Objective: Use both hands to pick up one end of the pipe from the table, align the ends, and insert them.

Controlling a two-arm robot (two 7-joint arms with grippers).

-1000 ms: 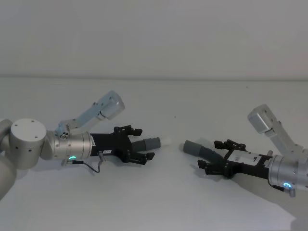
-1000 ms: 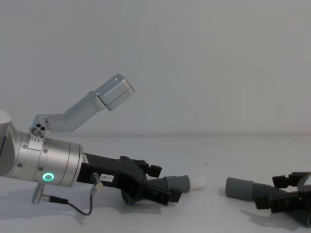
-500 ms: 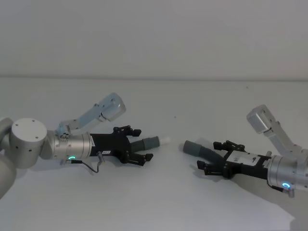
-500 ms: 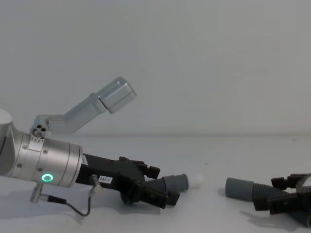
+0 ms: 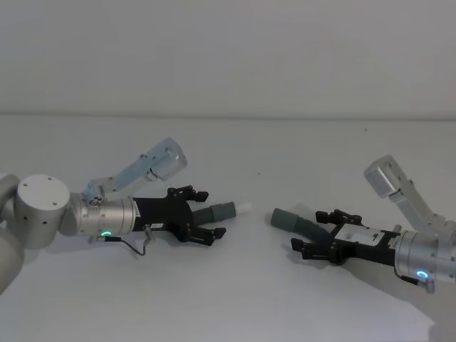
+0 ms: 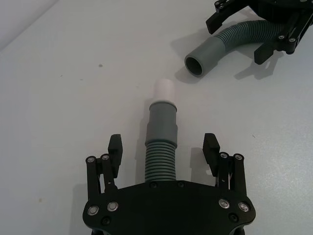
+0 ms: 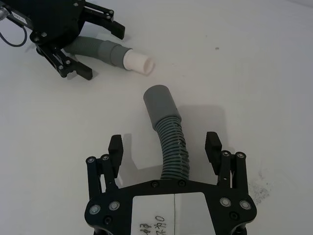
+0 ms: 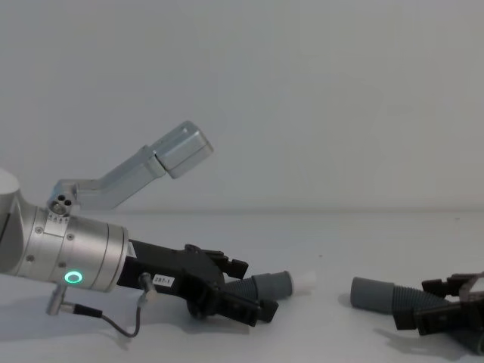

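**Visitor:** Which step is shown here?

**Technician:** The grasp, as I read it. The left gripper [image 5: 210, 212] lies low over the table [image 5: 235, 299] with its jaws spread wide. The short hose [image 6: 160, 159] runs up the middle between them, and neither jaw touches the ribs. The grey cuff [image 6: 161, 122] and white tip [image 6: 163, 89] lie just ahead of the fingertips.

**Visitor:** And the other arm?

**Technician:** The right gripper [image 5: 308, 229] is in the same posture, jaws wide and holding nothing. The long hose [image 7: 173, 147] passes between them untouched. Its plain cuff [image 7: 160, 105] lies beyond the fingertips, turned roughly toward the left gripper. Bare table separates the two cuffs, and they are not in line.

**Visitor:** What makes for a good grasp?

**Technician:** Four points, in my judgement.
- **Where to grip:** Close on the ribbed length just behind each cuff, never on the cuff itself, so the mating ends are left free.
- **Centring:** Centre each hose between the jaws first. An off-centre pinch would likely roll it sideways.
- **Pressure:** Squeeze only firmly enough to lift. Ribbed hose of this kind probably flattens under pressure.
- **Alignment:** Raise both pieces off the table before aligning them. The long hose curves, so its cuff points away from the gripper's own axis. The right wrist will probably need to turn to bring the open mouth square onto the white tip.
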